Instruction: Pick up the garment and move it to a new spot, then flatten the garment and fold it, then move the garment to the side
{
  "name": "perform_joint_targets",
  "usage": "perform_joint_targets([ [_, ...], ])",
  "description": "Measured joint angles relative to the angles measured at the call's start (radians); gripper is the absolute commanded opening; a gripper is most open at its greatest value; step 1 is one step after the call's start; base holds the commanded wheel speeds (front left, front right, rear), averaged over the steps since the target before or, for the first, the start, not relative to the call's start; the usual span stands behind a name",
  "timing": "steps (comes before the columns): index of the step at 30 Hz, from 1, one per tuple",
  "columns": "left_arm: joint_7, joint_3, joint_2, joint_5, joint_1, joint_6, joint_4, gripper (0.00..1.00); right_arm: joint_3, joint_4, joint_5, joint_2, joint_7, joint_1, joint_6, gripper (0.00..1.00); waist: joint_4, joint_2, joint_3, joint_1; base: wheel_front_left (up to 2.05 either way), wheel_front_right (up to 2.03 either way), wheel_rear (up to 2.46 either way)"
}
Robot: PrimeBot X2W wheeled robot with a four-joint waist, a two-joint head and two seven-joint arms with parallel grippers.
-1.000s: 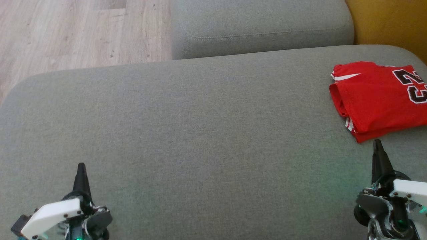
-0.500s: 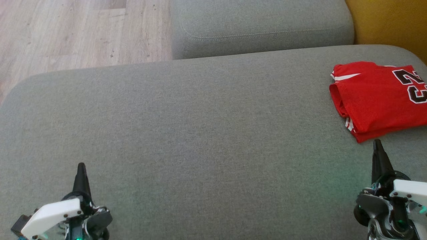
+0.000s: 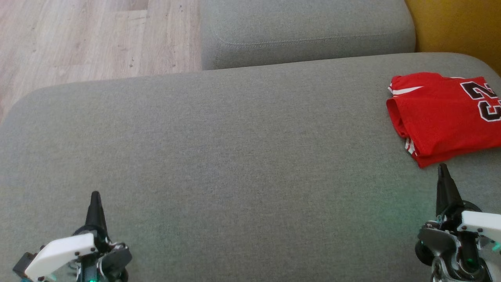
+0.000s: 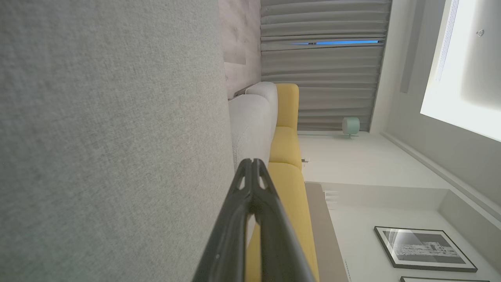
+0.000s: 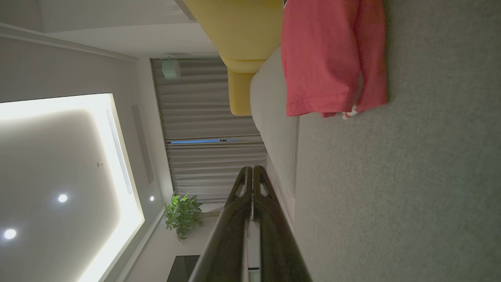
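Garment (image 3: 444, 115) folded, far right of sofa (image 3: 235, 156); both tools closed — empty

The garment (image 3: 442, 113) lies at the cushion's (image 3: 235, 156) far right corner, my right gripper (image 3: 442, 168) just before it, my left gripper (image 3: 95, 194) at the near left.

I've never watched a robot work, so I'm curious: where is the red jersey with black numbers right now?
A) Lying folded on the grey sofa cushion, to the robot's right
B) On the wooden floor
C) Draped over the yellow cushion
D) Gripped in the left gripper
A: the folded red jersey with black numbers lies on the grey fabric sofa cushion, just beyond the shut, empty right gripper.
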Motion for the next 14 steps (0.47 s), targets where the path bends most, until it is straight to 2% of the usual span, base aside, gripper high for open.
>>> perform_joint_targets([
  [14, 0.000, 0.000, 0.000, 0.000, 0.000, 0.000, 0.000, 0.00, 0.000, 0.000, 0.000, 0.000, 0.000, 0.000, 0.000, 0.00, 0.000, 0.0000, 0.000, 0.0000, 0.00, 0.00, 0.00],
])
